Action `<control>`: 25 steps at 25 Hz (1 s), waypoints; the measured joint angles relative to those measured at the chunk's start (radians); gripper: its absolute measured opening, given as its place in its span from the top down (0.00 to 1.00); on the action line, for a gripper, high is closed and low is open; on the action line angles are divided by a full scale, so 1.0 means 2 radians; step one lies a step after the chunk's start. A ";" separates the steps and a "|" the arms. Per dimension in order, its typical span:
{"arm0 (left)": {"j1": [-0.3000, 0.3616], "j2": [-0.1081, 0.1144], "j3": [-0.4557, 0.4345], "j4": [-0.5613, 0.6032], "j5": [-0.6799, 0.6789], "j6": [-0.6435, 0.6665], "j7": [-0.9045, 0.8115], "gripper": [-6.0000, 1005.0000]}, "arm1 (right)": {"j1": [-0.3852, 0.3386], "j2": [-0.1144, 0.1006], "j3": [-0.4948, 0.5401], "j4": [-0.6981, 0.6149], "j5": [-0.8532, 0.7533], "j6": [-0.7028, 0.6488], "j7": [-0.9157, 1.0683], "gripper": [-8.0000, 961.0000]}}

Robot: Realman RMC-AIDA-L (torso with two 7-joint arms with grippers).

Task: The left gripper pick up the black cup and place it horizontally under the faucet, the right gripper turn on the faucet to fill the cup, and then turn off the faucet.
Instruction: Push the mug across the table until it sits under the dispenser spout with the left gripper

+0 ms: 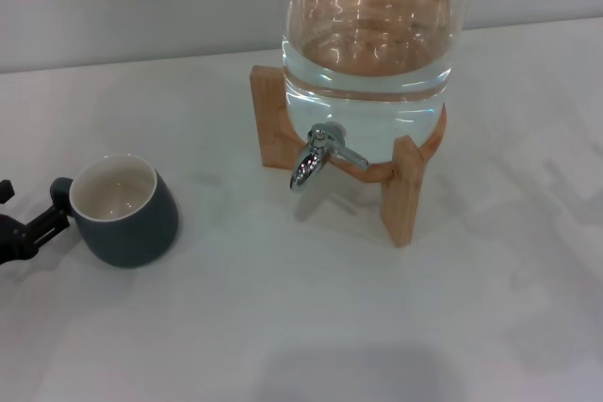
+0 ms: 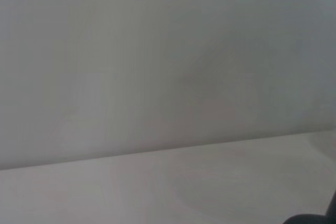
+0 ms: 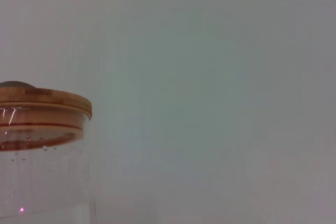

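While the left pincer (image 1: pixel 52 217) is open beside its loop handle, the rounded black cup (image 1: pixel 127 213) sits upright.

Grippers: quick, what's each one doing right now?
Left gripper: open beside the black cup, by its handle.
Right gripper: not in view.

Left hand (image 1: pixel 38 223) sits low at the head view's left edge, fingers extended rightward. Right hand is out of view.
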 joint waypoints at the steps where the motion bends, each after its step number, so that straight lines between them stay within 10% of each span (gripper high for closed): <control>1: -0.002 0.000 0.000 0.000 0.000 -0.002 0.000 0.14 | 0.000 0.000 0.000 0.000 0.000 0.000 0.000 0.17; 13: -0.022 0.000 0.000 0.004 0.008 -0.007 0.007 0.14 | 0.001 0.001 0.003 0.002 0.001 0.001 0.000 0.17; 25: -0.023 0.001 0.000 0.012 0.016 -0.017 0.012 0.61 | 0.003 0.001 0.003 0.002 0.001 0.001 0.002 0.17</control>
